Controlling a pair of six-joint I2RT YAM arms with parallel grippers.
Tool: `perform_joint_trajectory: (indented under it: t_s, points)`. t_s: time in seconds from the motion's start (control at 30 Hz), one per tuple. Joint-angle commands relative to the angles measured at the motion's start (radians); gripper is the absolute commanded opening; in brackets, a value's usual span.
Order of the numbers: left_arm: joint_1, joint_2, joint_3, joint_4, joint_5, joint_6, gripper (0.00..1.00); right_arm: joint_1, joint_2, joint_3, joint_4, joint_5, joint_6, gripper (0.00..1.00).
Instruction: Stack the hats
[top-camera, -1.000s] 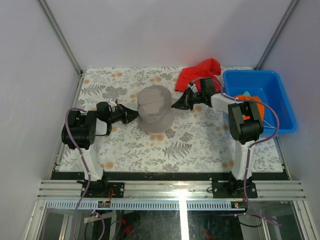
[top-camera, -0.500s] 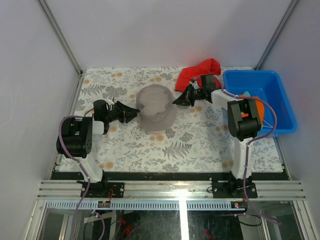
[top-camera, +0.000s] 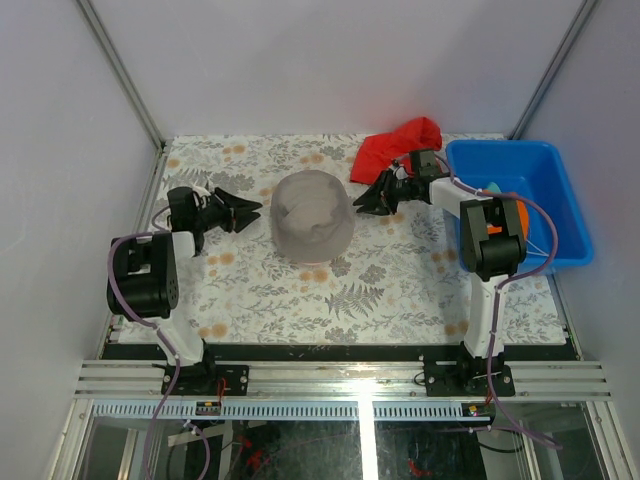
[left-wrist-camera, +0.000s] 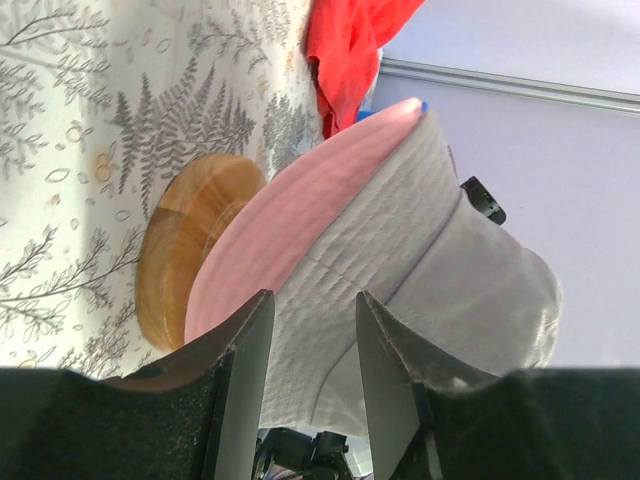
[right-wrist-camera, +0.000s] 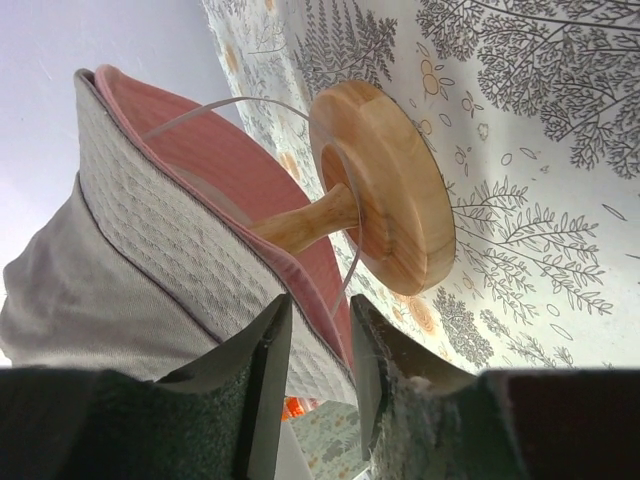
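grey hat (top-camera: 312, 214), soft quilted fabric, sits domed over a pink hat (left-wrist-camera: 290, 215) on a turned wooden stand (right-wrist-camera: 385, 185) mid-worktop (top-camera: 400, 290); an orange hat (top-camera: 488, 194) lies in the blue plastic bin (top-camera: 545, 175) at the right. left pincer (top-camera: 250, 213) and right pincer (top-camera: 362, 206) flank the stack, both spread, holding nothing, clear of the brim. fern-print cover on the worktop, crumpled red cloth (top-camera: 395, 148) at the back edge, plain pale walls around.

From above, the grey hat (top-camera: 312, 215) covers nearly all of the pink hat (left-wrist-camera: 290, 215) and wholly covers the wooden stand (right-wrist-camera: 385, 185) (only the wrist views show the stand). In the blue bin (top-camera: 560, 200), the right arm (top-camera: 490, 245) hides most of the orange hat (top-camera: 518, 210).
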Motion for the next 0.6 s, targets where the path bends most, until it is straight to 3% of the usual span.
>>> perform_joint_trajectory:
  t_s: [0.0, 0.33, 0.57]
  points:
    - [0.003, 0.037, 0.066, 0.071, 0.046, -0.025, 0.39, -0.004, -0.089, 0.001, -0.013, -0.012, -0.005, 0.38]
    - [-0.030, 0.221, 0.241, 0.171, 0.169, -0.056, 0.44, -0.005, -0.204, -0.112, 0.003, -0.017, 0.001, 0.42]
    - [-0.042, 0.261, 0.260, 0.212, 0.187, -0.078, 0.45, -0.004, -0.208, -0.106, -0.007, -0.006, 0.004, 0.43]
